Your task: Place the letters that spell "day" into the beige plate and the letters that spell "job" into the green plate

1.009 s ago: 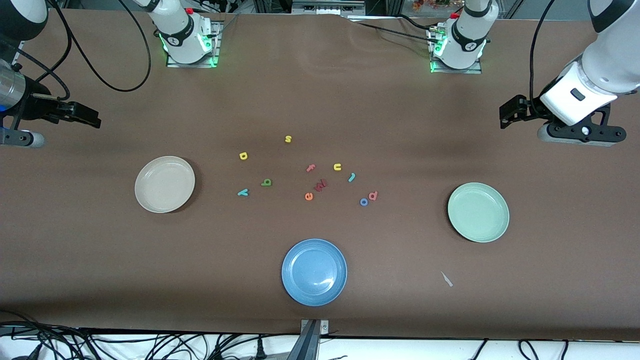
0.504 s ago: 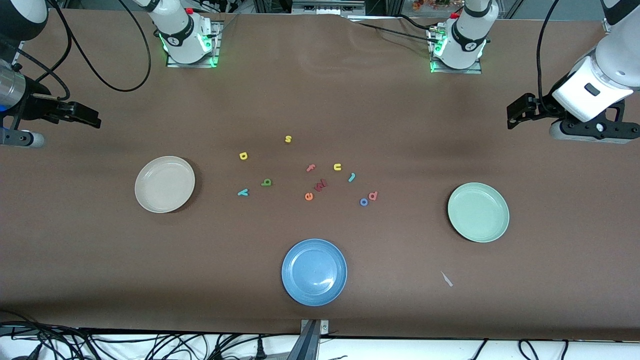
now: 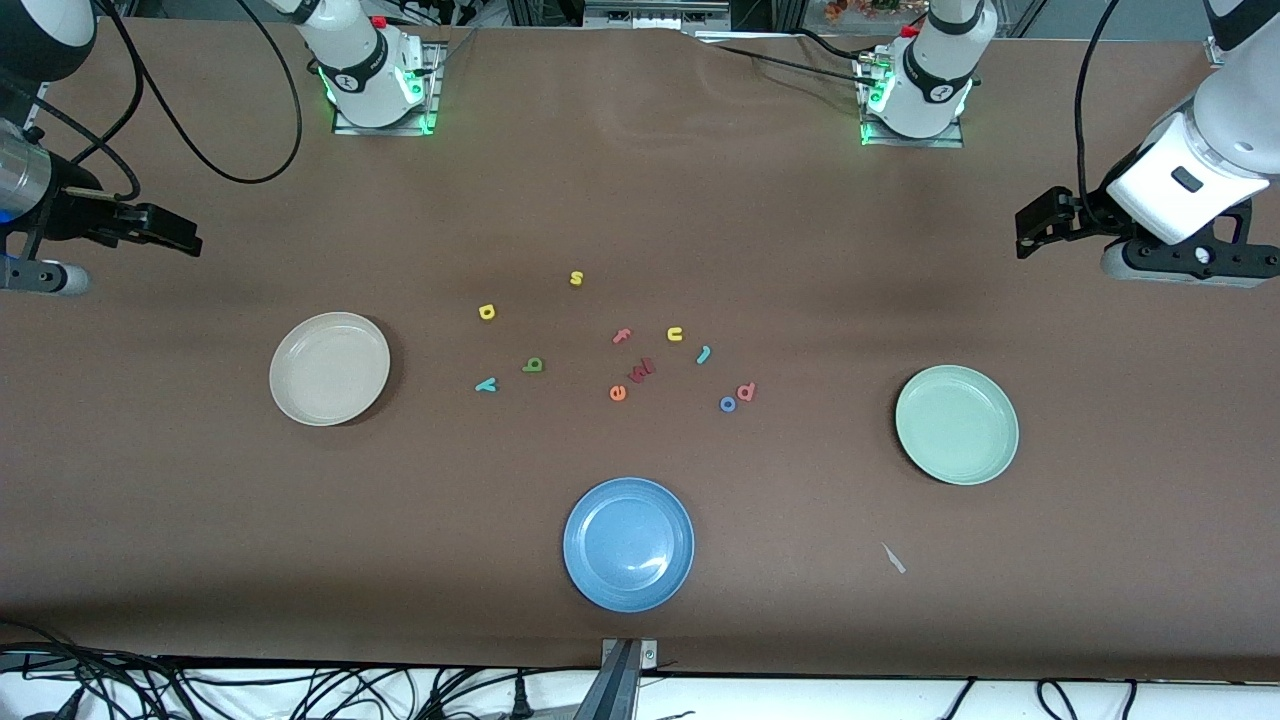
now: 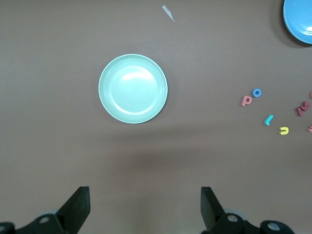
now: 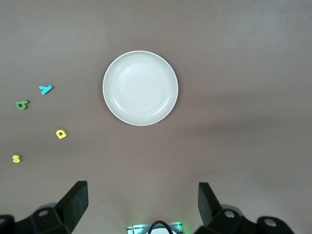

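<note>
The beige plate (image 3: 330, 368) lies toward the right arm's end and the green plate (image 3: 957, 424) toward the left arm's end. Between them on the cloth lie a yellow "a" (image 3: 487, 312), a green "d" (image 3: 533, 365), a teal "y" (image 3: 486, 384), a teal "j" (image 3: 704, 353), a blue "o" (image 3: 728, 404) and a pinkish "b" (image 3: 745, 391). My left gripper (image 3: 1035, 225) hangs open over bare table near the green plate (image 4: 133, 88). My right gripper (image 3: 170, 235) hangs open over bare table near the beige plate (image 5: 140, 87). Neither holds anything.
A blue plate (image 3: 628, 543) sits nearest the front camera. Among the letters lie a yellow "s" (image 3: 576, 278), a pink "f" (image 3: 622, 336), a yellow "u" (image 3: 675, 334), a dark red letter (image 3: 642, 370) and an orange "e" (image 3: 617, 393). A pale scrap (image 3: 893, 558) lies nearer than the green plate.
The left arm has drawn back slightly toward its own end of the table. The right arm, the plates and the letters have not moved.
</note>
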